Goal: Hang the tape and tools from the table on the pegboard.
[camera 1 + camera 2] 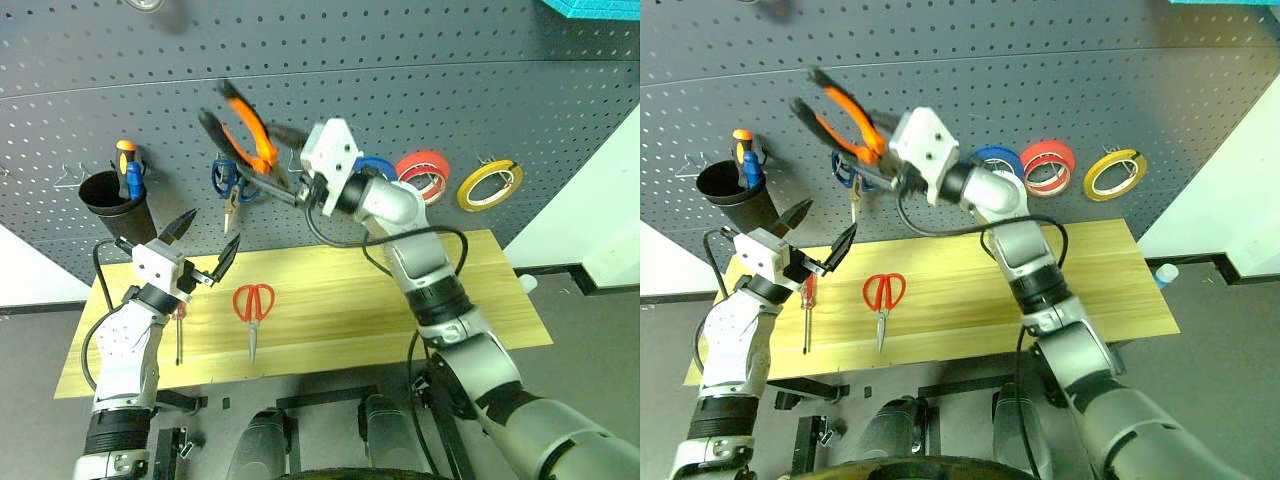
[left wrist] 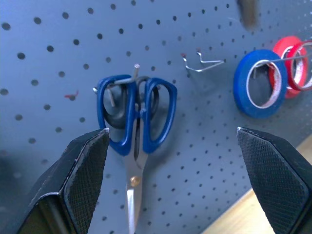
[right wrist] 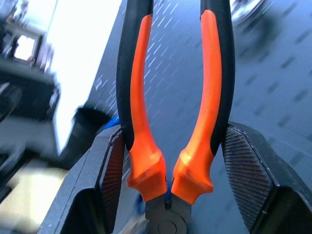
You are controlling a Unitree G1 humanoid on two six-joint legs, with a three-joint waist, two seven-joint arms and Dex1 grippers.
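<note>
1. Dark pegboard fills the background, with the light wooden table in front. Already on the board: blue-handled scissors, blue roll, red roll and yellow roll toward 3 o'clock, and a black cup at 9 o'clock.
2. Right pincer is clenched on the pliers, pads on the outside of both handles just above the pivot, raised in front of the board.
3. Pliers: long axis runs diagonally, with the handles fanning toward 11 o'clock from the pincer in the head view and the nose hidden behind it. My read: steel, stiff and fairly heavy. The rubbery orange-and-black sleeves should grip well. A hold near the pivot keeps the weight close, and the open handle fork is the likely part to hook over a peg.
4. Left pincer is released, jaws wide and empty, aimed at the board near the blue-handled scissors.
5. Red-handled scissors lie flat on the table, loops toward 12, blades toward 6. Stiff, light and thin, so likely best pinched at the loops.
6. Red-handled screwdriver lies on the table just below the left pincer, axis running 12 to 6. Its smooth, round shaft may roll.
</note>
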